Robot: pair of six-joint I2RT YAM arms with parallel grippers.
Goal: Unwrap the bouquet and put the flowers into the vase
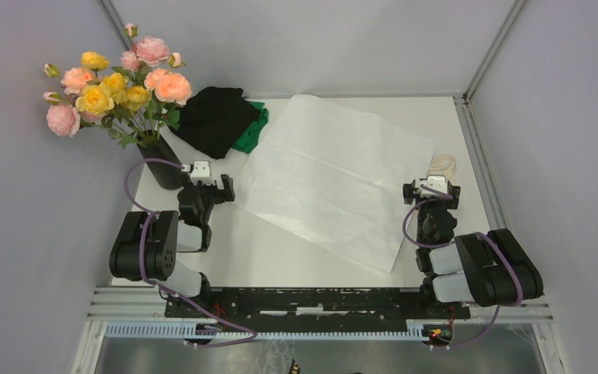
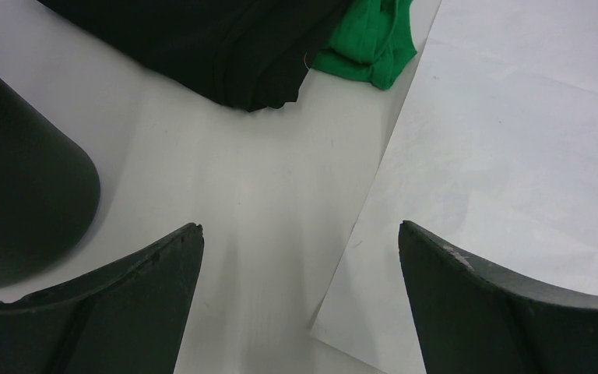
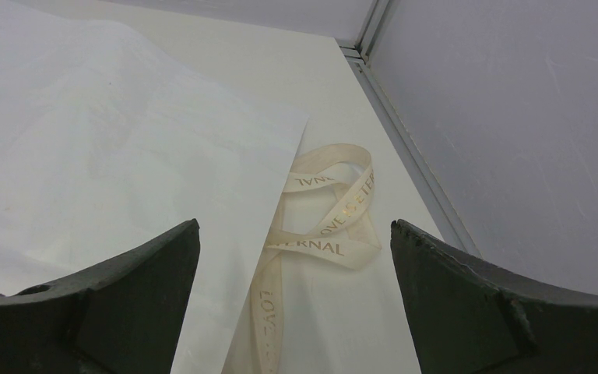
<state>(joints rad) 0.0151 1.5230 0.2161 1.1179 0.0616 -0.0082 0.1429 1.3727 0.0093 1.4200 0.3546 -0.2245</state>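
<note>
I see the flowers standing in the black vase at the far left of the bench. The white paper sheet lies flat mid-bench, with the cream ribbon at its right edge. A black-and-green cloth heap lies between vase and paper. The left end effector, just beside the vase, and the right end effector, near the ribbon, are both spread and hold nothing.

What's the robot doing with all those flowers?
The flowers already stand in the black vase at the table's far left. The white wrapping paper lies spread flat in the middle, with the ribbon loose by its right edge. The left claw and the right claw are open and hold nothing.
</note>
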